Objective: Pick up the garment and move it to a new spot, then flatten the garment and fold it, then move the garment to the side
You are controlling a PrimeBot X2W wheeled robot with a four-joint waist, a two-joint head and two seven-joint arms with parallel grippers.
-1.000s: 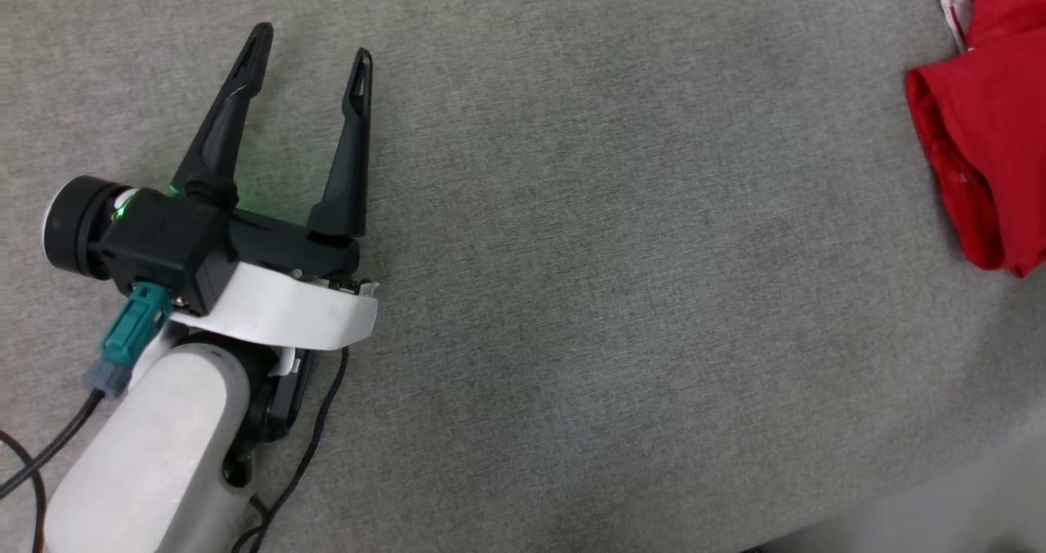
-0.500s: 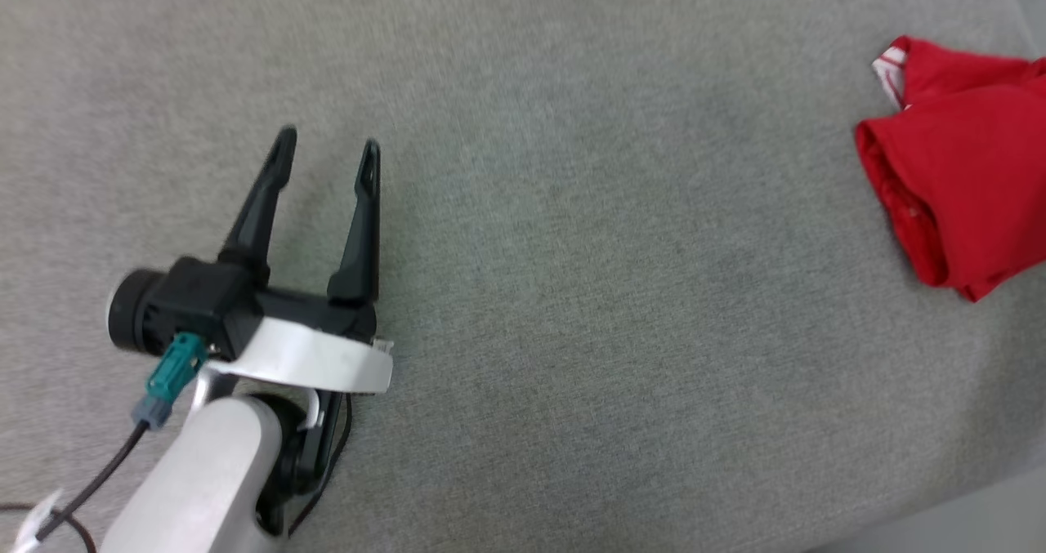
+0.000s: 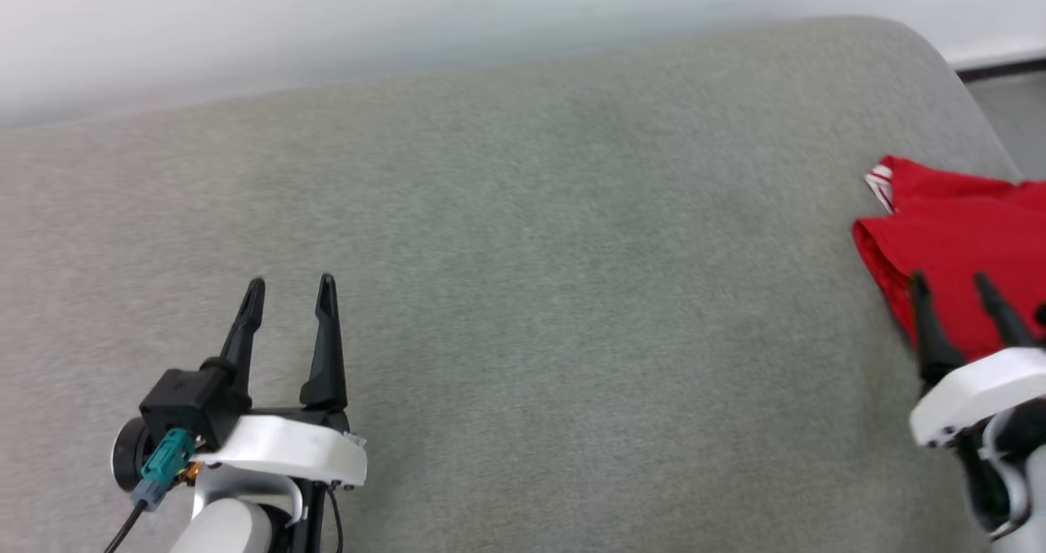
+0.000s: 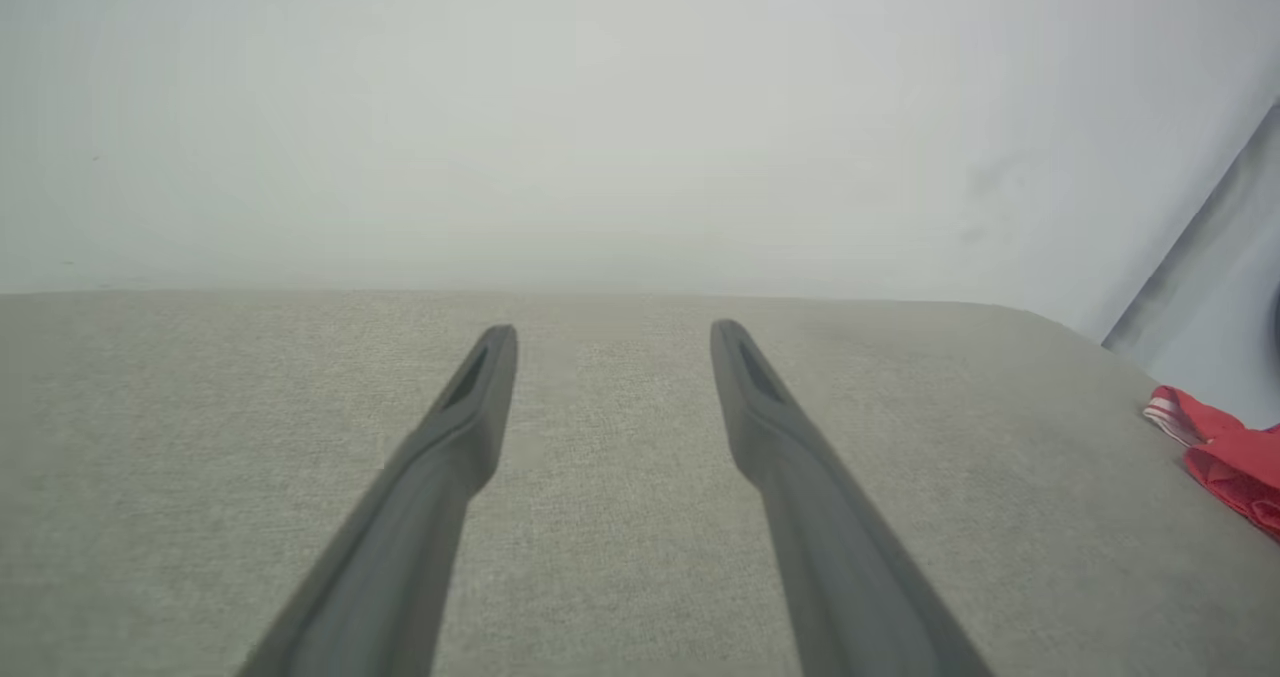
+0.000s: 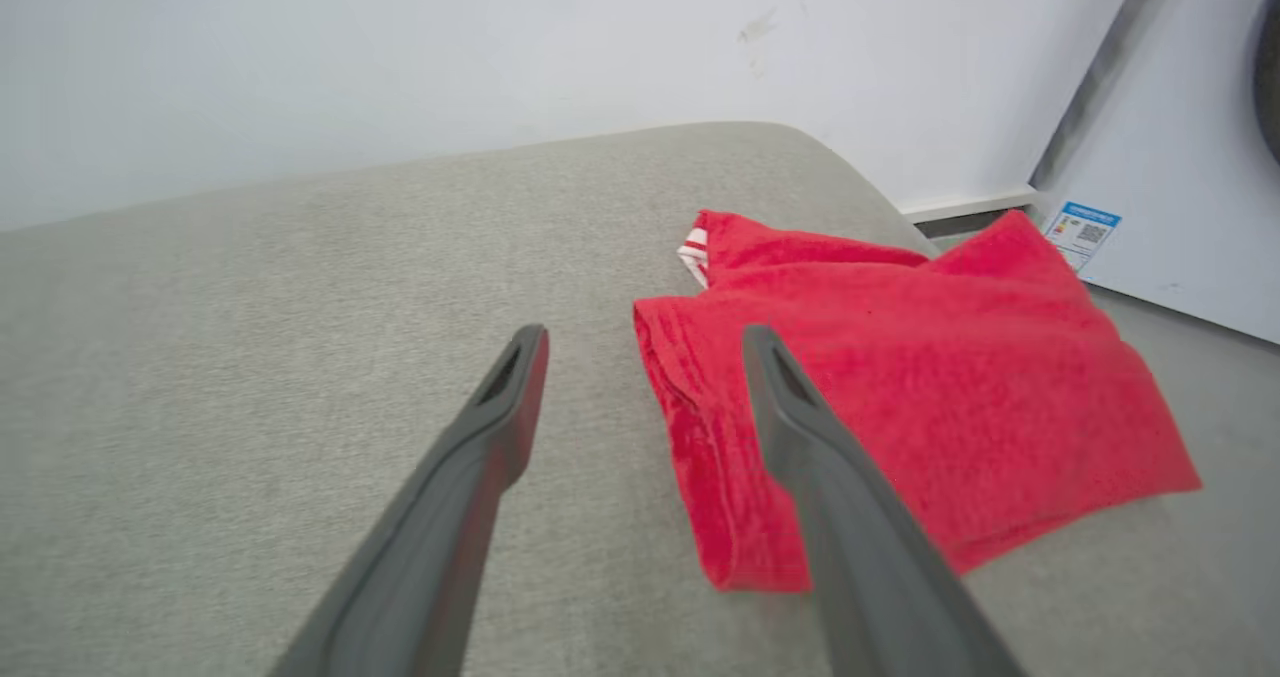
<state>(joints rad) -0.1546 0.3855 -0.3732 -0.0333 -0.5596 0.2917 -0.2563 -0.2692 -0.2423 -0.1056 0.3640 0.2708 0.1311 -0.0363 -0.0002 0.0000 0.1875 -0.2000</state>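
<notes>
Folded bright red jersey shirt [image 3: 956,243] lies at right corner of grey fabric bench [image 3: 572,308]. Left claw [image 3: 290,282] and right claw [image 3: 949,279] both parted, empty; right hovers at shirt's near edge. Set-aside step looks done; next just calls for backing clear.

The garment [image 5: 900,377] is bright red and lies folded into a flat, roughly four-sided bundle on the grey fabric surface [image 5: 250,337], close to its rounded far right corner. Its left edge is a thick fold with several layers showing. A small piece of white-and-red striped trim [image 5: 692,252] comes out at the far left corner.
</notes>
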